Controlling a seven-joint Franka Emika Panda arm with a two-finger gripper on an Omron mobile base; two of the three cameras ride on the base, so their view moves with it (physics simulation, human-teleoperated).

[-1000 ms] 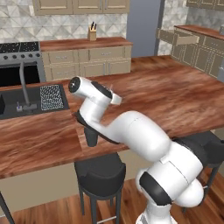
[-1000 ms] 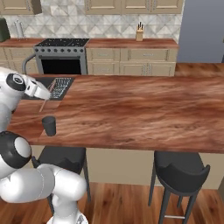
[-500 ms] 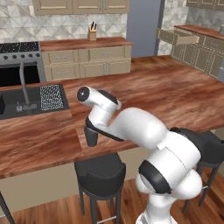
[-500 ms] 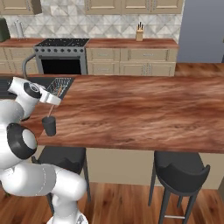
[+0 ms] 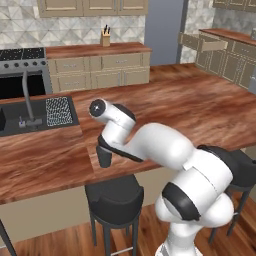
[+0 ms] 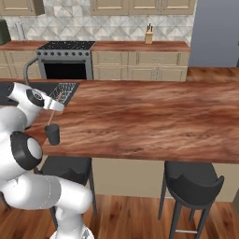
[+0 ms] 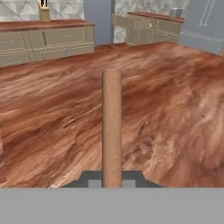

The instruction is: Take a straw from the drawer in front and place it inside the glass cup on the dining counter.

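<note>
L base: glass cup (image 5: 104, 158) at near edge of dining counter (image 5: 200, 107), arm over it.
R base: straw (image 6: 52, 114) slants behind cup rim.
Hand: gripper (image 7: 112, 183) clamped on straw; lower straight, then let go.

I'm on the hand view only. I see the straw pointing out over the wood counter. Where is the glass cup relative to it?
Observer: In the right base view the glass cup stands just below the straw, whose lower end passes behind the cup's rim.
Operator: Where on the counter is the cup?
Observer: Near the front edge of the dining counter, above a stool and to the right of the sink.
Operator: Is the straw upright?
Observer: No, it is tilted. Its top leans up toward the gripper, which is shut on it.
</note>
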